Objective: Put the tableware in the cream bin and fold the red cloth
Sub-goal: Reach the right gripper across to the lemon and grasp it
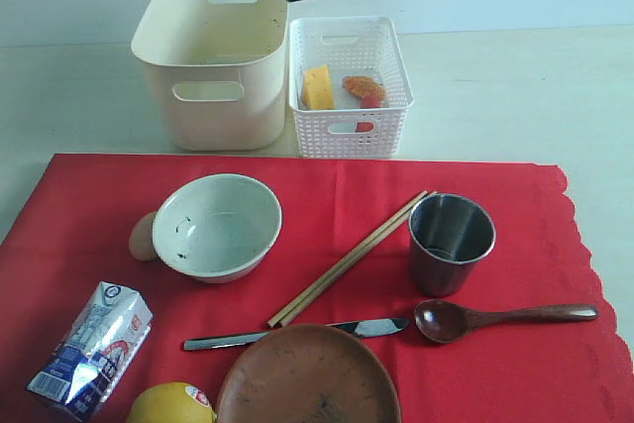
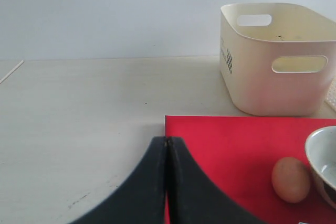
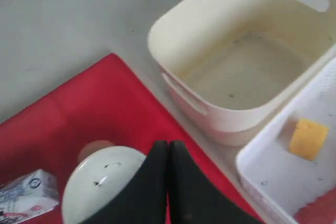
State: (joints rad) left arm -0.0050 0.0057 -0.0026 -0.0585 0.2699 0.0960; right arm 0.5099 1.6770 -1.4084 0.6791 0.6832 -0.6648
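The red cloth (image 1: 327, 195) lies flat with the tableware on it: a white speckled bowl (image 1: 217, 226), wooden chopsticks (image 1: 349, 259), a steel cup (image 1: 451, 242), a metal knife (image 1: 295, 333), a dark wooden spoon (image 1: 500, 317) and a round brown plate (image 1: 308, 378). The cream bin (image 1: 216, 58) stands behind the cloth and looks empty inside. My right gripper (image 3: 168, 142) is shut with nothing in it and hangs high above the cloth's far edge, near the bowl (image 3: 102, 182) and the bin (image 3: 247, 56). My left gripper (image 2: 166, 139) is shut and empty off to the front left, well short of the cloth's (image 2: 247, 156) far left corner.
A white lattice basket (image 1: 349, 86) beside the bin holds cheese (image 1: 317, 88) and a sausage piece (image 1: 364, 89). An egg (image 1: 144, 236) sits left of the bowl. A milk carton (image 1: 91, 349) and a lemon (image 1: 171, 403) lie at the cloth's front left.
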